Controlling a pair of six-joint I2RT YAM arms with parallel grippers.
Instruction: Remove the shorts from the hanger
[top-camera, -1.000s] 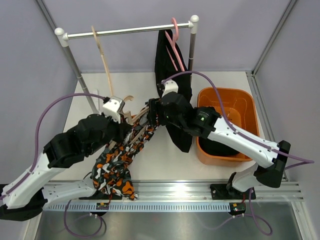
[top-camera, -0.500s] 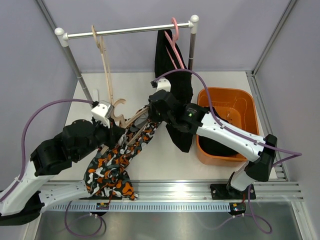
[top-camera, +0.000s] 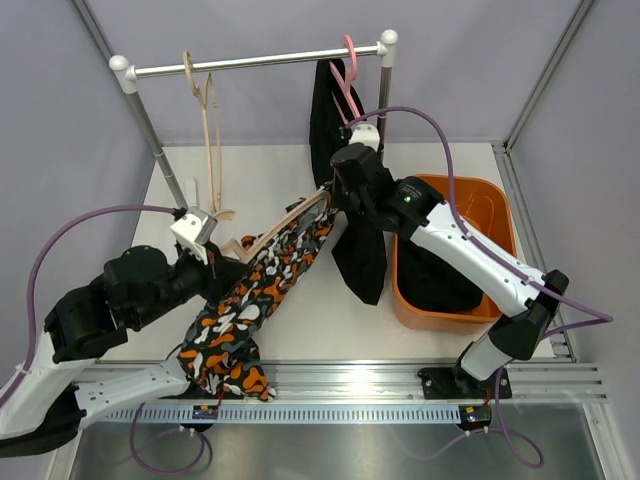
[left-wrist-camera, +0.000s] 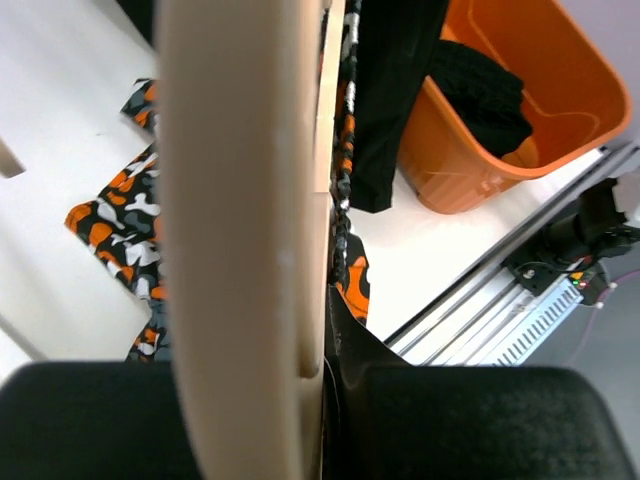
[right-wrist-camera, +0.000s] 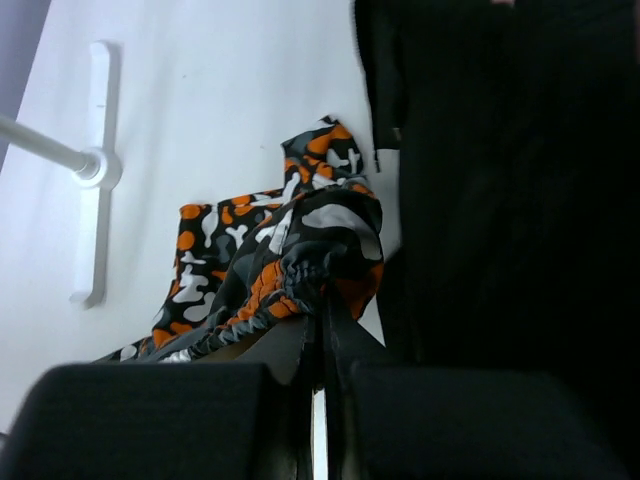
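Note:
The patterned shorts hang along a wooden hanger that slants over the table, their lower end lying near the front rail. My left gripper is shut on the hanger's near end; the left wrist view shows the pale hanger pinched at my left gripper. My right gripper is shut on the shorts' gathered waistband at the hanger's far end, seen at my right gripper. Black shorts hang from a pink hanger.
A clothes rail spans the back, with an empty wooden hanger on it. An orange bin at the right holds another black garment. The rack's white foot lies on the table.
My right gripper has shut on the patterned waistband and moved back and right. My left arm has moved only a little, still holding the hanger.

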